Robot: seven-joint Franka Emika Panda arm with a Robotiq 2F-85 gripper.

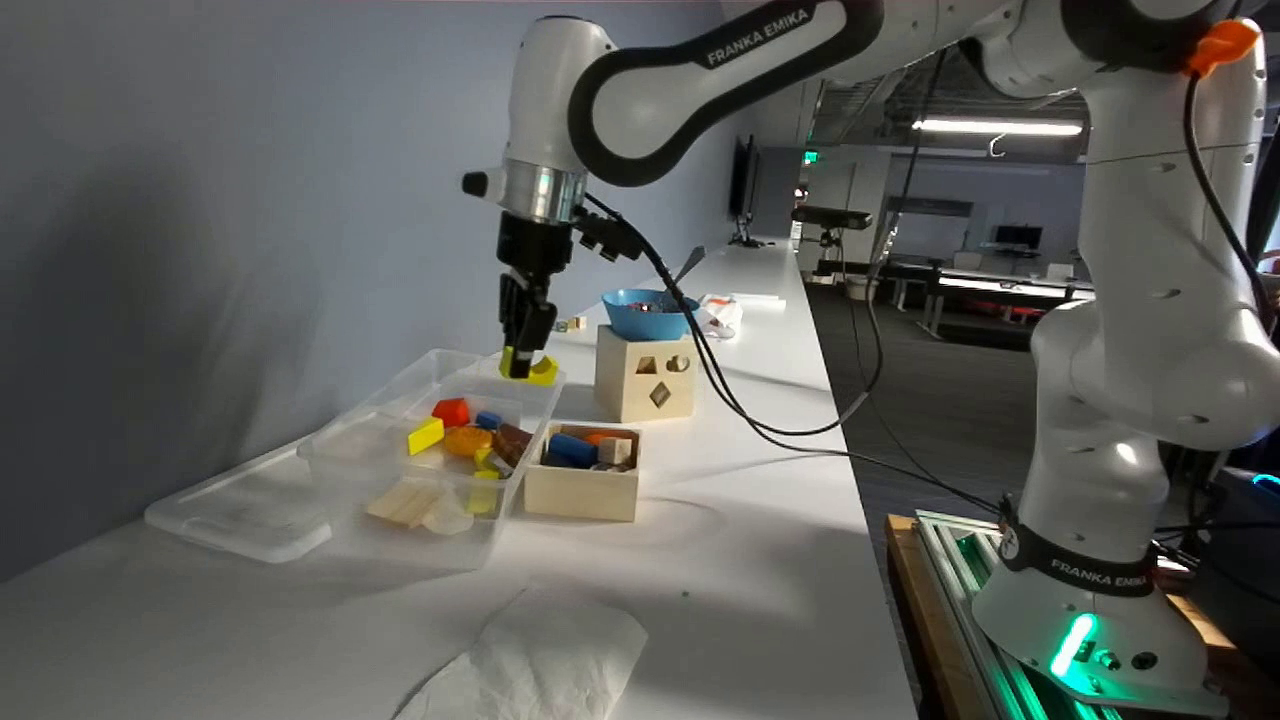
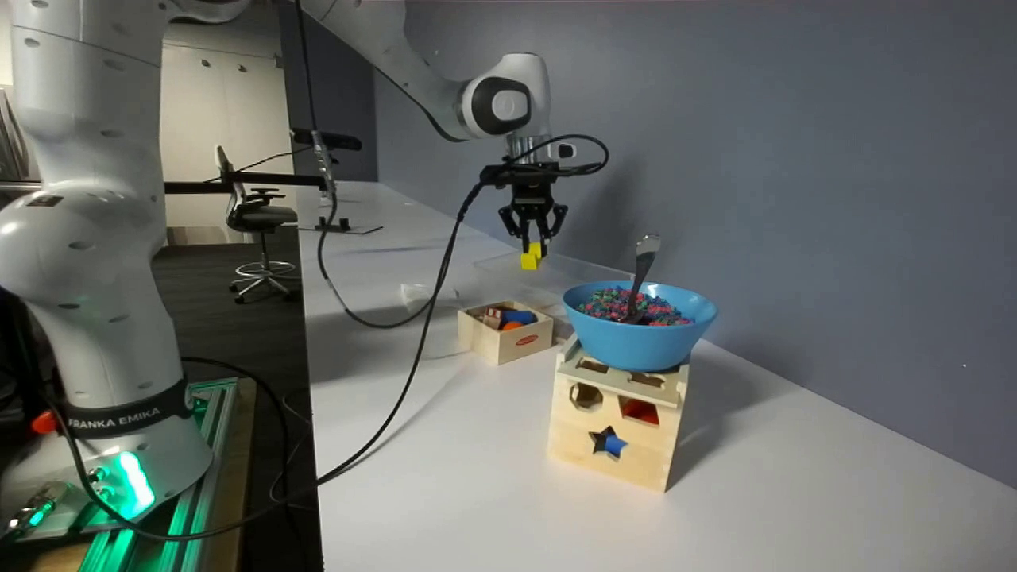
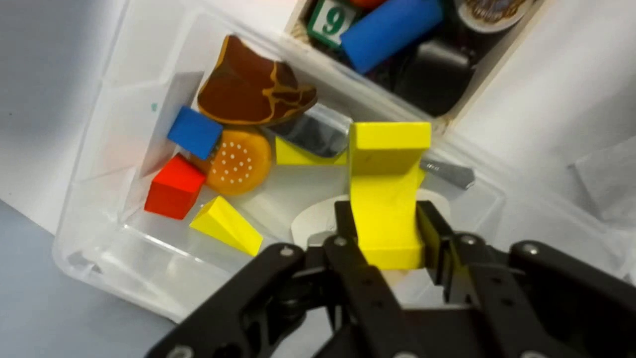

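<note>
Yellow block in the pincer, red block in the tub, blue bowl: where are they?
Yellow block [image 3: 386,195]: wrist view, curved middle.
Red block [image 3: 172,196]: wrist view, lower face.
Blue bowl [image 2: 633,342]: an exterior view, outer wall.

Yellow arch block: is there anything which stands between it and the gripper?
Nothing visible does: in the wrist view, the gripper is closed directly on the yellow arch block, above the clear plastic bin.

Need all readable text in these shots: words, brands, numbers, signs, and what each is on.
"FRANKA EMIKA": robot's forearm.
"FRANKA EMIKA": black band round the robot's base, in both exterior views.
"9" as seen in the wrist view: green-bordered block in the open wooden box; may be a 6 turned over.
Unreadable: red oval logo on that box, print on a round white-rimmed item in it, green sign in the background.
</note>
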